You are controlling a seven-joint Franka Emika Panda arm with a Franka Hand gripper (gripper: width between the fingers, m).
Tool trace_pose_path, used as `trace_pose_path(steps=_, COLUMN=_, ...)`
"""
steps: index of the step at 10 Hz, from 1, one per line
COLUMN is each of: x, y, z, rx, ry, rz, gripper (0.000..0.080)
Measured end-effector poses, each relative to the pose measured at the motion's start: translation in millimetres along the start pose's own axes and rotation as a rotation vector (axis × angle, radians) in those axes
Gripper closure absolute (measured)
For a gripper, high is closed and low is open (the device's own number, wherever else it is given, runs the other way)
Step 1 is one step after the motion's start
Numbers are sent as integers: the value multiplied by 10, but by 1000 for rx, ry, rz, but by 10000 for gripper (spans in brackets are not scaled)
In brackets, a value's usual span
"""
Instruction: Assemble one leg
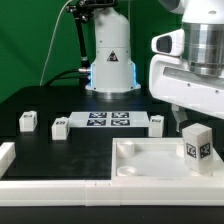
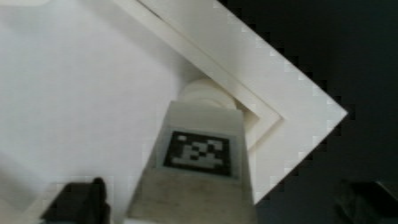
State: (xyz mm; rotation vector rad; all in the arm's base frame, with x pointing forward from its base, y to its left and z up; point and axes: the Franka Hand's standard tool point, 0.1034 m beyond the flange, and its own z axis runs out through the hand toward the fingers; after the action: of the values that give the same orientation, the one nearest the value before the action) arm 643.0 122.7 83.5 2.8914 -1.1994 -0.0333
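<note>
— Leg (image 1: 197, 143) placement?

— Stands upright at four o'clock of the exterior view, lower end on the white panel (image 1: 140, 162), close to that panel's corner. Turns two black-and-white tags toward the camera. From the wrist, seen along its length, tag face showing, far end meeting the panel just inside the corner.

— And the gripper (image 2: 222, 203)?

— Hangs straight over the leg. Fingers (image 2: 79, 201) spread, one on either side. Dark gap plain on one side; other finger just beside the block. Cannot tell whether that one touches.

— Anything else on the black table (image 1: 60, 150)?

— Marker board (image 1: 105, 121) toward eleven o'clock from the panel, flat in front of the arm's base (image 1: 110, 62). One small tagged block (image 1: 28, 122) at nine o'clock, well apart from the rest. Second block (image 1: 60, 126) just beside the board's nine o'clock end, third block (image 1: 156, 123) just beside its three o'clock end.
</note>
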Motion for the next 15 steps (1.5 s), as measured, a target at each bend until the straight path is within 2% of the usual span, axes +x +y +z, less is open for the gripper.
trace_pose_path(steps=8, x=15, y=12, z=4, rx=-3, ry=2, rz=-729, gripper=150)
trace_pose_path(steps=12, x=39, y=29, z=4, rx=-9, ry=4, rz=-930, gripper=150)
trace_pose_path(steps=13, x=39, y=29, z=5, rx=-10, ry=4, rz=-927, gripper=252)
trace_pose_path(steps=14, x=40, y=30, z=5, rx=-10, ry=4, rz=-927, gripper=388)
trace_pose_path(steps=15, x=38, y=30, z=6, rx=-10, ry=4, rz=-927, gripper=388)
